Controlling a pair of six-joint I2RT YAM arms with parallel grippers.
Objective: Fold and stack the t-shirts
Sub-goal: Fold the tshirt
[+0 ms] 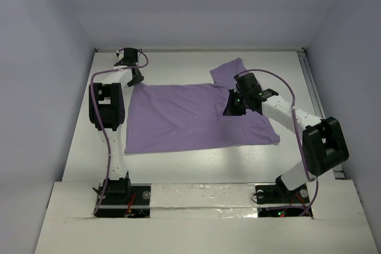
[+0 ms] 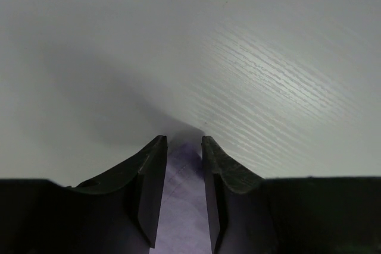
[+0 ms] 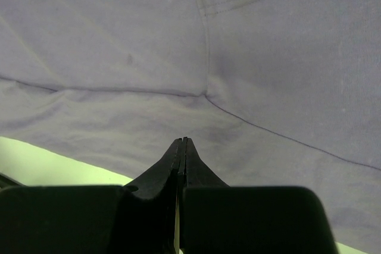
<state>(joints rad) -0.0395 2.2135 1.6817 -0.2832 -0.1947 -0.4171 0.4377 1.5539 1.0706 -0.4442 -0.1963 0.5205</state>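
Note:
The lavender t-shirt (image 1: 184, 117) lies spread flat on the white table (image 1: 196, 165), one sleeve (image 1: 229, 71) pointing to the back. My left gripper (image 1: 136, 79) is down at the shirt's far left corner. In the left wrist view its jaws (image 2: 183, 141) stand a narrow gap apart, with the corner of purple cloth (image 2: 181, 206) lying between the fingers. My right gripper (image 1: 229, 111) hovers over the shirt's right half near the sleeve seam. Its fingers (image 3: 183, 141) are pressed together with nothing between them, and the t-shirt (image 3: 119, 40) fills the view below.
Pale walls enclose the table on the left, back and right. A rail (image 1: 309, 75) runs along the right edge. Bare white table shows to the left of the shirt (image 1: 83, 141) and in front of it.

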